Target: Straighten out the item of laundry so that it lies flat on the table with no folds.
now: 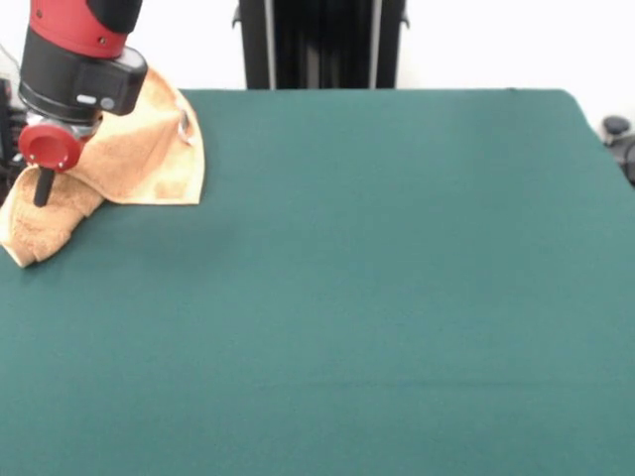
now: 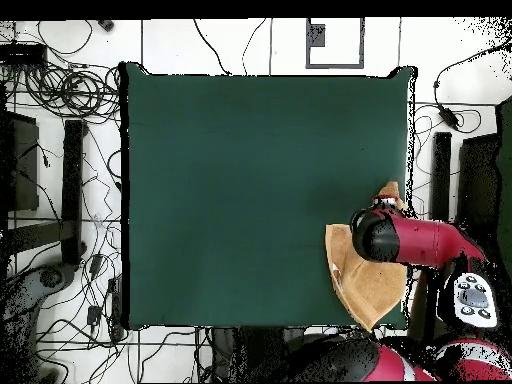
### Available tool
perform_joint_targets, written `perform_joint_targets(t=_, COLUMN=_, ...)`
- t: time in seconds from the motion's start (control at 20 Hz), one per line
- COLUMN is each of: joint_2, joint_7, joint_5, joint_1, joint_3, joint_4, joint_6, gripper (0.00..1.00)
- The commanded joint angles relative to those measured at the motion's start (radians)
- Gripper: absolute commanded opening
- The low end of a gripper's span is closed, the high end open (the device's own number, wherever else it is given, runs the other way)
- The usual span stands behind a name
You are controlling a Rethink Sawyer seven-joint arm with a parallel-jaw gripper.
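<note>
The tan terry towel (image 1: 139, 149) lies crumpled and folded at the far left corner of the green table (image 1: 377, 278) in the front view. One end (image 1: 40, 223) is bunched and rolled at the table's left edge. My gripper (image 1: 43, 183) hangs from the red and black arm directly over that bunched end, at or touching the cloth. In the overhead view the towel (image 2: 365, 285) lies by the table's (image 2: 250, 190) right edge near the robot, with a small tip (image 2: 389, 189) showing beyond the arm (image 2: 410, 240). The arm hides the towel's middle and the gripper there.
The towel lies right at the table's edge, next to the robot's side. The black pedestal (image 1: 319, 45) stands behind the table. Cables and equipment (image 2: 60, 110) lie on the floor around the table.
</note>
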Motion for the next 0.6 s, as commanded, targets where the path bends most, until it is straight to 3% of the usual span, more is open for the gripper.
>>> perform_joint_targets(t=0.05, joint_2=0.043, joint_7=-0.15, joint_5=-0.013, joint_1=0.047, joint_3=0.123, joint_4=0.072, joint_6=0.087, gripper=0.0)
perform_joint_targets(t=0.55, joint_2=0.042, joint_7=-0.152, joint_5=-0.016, joint_1=0.073, joint_3=0.101, joint_4=0.057, joint_6=0.115, gripper=0.0)
perform_joint_targets(t=0.6, joint_2=0.04, joint_7=-0.155, joint_5=-0.013, joint_1=0.067, joint_3=0.106, joint_4=0.06, joint_6=0.115, gripper=1.0)
